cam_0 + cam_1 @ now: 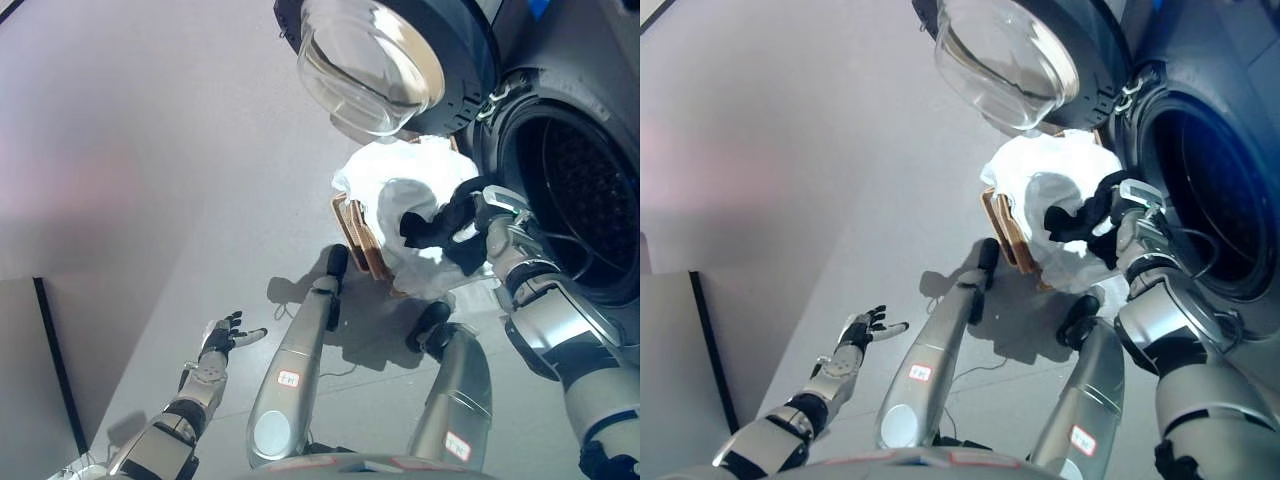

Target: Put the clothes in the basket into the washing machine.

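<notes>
right hand (497, 228) open at black garment (443, 228) over white-lined basket (362, 238) | washer door (372, 62) open far right | left hand (222, 338) spread, near left

So colour-wise: my right hand (497, 232) is silver-grey, open at a black garment (447, 228). At 9 o'clock from it, the basket (357, 237) is tan wood, stuffed with plain white clothes (400, 180). The washing machine (1200, 60) at 1 o'clock is dark grey, its drum black inside, its door (372, 62) clear glass in a black ring. The floor (150, 150) is plain light grey. My left hand (222, 340), down at 8 o'clock, is silver-grey with dark fingers.
</notes>
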`<state>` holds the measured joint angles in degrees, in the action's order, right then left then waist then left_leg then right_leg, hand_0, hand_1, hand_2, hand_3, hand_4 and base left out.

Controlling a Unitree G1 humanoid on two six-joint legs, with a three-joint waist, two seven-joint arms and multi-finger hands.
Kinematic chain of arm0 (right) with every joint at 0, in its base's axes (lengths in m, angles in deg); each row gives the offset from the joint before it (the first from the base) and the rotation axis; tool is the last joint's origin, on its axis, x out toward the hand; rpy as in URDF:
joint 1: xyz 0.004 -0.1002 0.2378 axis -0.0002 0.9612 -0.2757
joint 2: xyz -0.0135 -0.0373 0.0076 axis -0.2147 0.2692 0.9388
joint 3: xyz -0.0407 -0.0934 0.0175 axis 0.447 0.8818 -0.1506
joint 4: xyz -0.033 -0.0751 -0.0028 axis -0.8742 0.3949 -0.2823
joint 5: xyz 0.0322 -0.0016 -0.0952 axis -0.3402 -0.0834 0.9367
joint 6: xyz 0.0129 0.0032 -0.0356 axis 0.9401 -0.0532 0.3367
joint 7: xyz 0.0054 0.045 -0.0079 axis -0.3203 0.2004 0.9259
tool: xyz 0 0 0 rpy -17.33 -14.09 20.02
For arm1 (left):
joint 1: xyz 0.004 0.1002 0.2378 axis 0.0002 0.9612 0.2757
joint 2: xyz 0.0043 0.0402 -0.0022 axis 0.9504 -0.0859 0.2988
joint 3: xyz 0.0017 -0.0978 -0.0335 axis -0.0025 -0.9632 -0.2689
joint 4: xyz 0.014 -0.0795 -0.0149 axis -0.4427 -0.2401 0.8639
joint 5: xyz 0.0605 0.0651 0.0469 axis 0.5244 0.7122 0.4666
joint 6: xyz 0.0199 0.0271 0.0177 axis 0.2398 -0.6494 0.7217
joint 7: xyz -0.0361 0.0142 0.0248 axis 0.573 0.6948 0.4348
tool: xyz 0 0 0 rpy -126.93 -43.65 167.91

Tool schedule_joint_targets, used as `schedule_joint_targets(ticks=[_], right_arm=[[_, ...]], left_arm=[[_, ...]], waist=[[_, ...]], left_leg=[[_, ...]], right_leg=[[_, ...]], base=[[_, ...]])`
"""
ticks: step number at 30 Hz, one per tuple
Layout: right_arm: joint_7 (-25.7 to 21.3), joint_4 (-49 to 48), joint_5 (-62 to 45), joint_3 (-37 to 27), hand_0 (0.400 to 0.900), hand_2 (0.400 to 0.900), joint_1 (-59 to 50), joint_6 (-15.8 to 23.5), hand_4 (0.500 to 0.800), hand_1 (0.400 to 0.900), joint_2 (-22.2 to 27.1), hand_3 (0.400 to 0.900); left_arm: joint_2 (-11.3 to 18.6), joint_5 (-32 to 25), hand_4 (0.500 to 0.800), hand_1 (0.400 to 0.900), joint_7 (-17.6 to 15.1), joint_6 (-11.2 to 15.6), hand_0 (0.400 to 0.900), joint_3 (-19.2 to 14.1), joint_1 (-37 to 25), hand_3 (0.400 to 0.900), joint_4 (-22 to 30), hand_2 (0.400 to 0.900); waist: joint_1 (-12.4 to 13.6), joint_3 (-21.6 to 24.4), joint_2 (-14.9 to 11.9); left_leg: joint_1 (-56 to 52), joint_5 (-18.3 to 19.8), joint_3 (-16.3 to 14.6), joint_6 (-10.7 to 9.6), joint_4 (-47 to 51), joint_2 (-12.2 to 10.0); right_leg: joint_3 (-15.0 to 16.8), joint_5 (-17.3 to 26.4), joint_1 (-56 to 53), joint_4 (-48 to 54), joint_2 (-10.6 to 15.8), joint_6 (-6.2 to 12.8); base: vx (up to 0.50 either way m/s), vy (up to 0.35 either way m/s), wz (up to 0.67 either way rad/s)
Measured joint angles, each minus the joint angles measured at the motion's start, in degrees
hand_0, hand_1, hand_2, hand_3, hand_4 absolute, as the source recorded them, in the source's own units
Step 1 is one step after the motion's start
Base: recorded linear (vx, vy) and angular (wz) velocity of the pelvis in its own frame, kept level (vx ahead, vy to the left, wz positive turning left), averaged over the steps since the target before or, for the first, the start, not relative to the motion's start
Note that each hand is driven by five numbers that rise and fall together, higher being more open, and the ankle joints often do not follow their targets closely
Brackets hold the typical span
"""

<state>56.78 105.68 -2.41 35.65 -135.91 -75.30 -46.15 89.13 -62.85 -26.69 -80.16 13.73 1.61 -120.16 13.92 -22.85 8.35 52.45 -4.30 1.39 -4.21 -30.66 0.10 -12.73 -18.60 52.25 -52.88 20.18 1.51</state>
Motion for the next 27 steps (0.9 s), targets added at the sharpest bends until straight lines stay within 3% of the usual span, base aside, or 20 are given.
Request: schedule_joint_targets(ticks=[11, 12, 13, 15, 27], right_arm=[[-0.77, 1.29, 0.30, 1.86, 0.900, 0.900, -4.80, 0.39, 0.800, 0.900, 2.31, 0.900], [-0.90, 1.38, 0.30, 1.85, 0.771, 0.771, -4.93, 0.36, 0.722, 0.771, 2.32, 0.771], [-1.10, 1.47, 0.29, 1.85, 0.567, 0.567, -4.92, 0.32, 0.600, 0.567, 2.32, 0.567], [-1.78, 1.48, 0.29, 1.85, 0.400, 0.400, -4.90, 0.27, 0.500, 0.400, 2.32, 0.400], [-2.91, 2.97, 0.24, 1.58, 0.400, 0.400, -4.67, -1.06, 0.500, 0.400, 2.32, 0.400]], left_arm=[[-0.90, -1.29, 0.800, 0.900, -1.11, 0.07, 0.900, 0.92, -1.12, 0.900, 2.08, 0.900], [-0.98, -1.82, 0.800, 0.900, -1.17, 0.06, 0.900, 1.13, -1.19, 0.900, 2.09, 0.900], [-1.09, -2.09, 0.800, 0.900, -1.35, 0.05, 0.900, 1.37, -1.19, 0.900, 2.09, 0.900], [-1.35, -2.36, 0.800, 0.900, -1.88, 0.09, 0.900, 1.43, -1.20, 0.900, 2.33, 0.900], [-2.12, -2.94, 0.800, 0.900, -2.86, 0.13, 0.900, 2.10, -1.48, 0.900, 3.77, 0.900]], waist=[[0.12, 0.76, 0.71], [0.16, 1.13, 0.68], [0.17, 1.80, 0.83], [0.16, 2.16, 0.90], [1.89, 2.60, 1.56]], left_leg=[[8.39, 0.61, -1.03, 0.36, -5.22, 0.07], [8.83, 0.61, -1.10, 0.36, -5.26, 0.18], [9.49, 0.62, -1.14, 0.37, -5.38, 0.23], [9.87, 0.62, -1.15, 0.37, -5.37, 0.48], [10.55, 0.78, -0.93, 0.66, -5.72, 1.82]], right_leg=[[3.62, 0.19, 9.70, -4.88, 0.06, -0.36], [3.86, 0.19, 10.24, -5.02, 0.10, -0.36], [3.94, 0.19, 10.78, -5.15, 0.12, -0.35], [4.30, 0.19, 11.32, -5.26, 0.16, -0.36], [4.31, -0.63, 11.97, -6.34, 1.21, -0.52]], base=[[-0.01, 0.009, 0.01], [0.01, 0.016, 0.13], [0.02, 0.018, 0.09], [0.03, 0.010, 0.06], [0.01, -0.003, 0.02]])
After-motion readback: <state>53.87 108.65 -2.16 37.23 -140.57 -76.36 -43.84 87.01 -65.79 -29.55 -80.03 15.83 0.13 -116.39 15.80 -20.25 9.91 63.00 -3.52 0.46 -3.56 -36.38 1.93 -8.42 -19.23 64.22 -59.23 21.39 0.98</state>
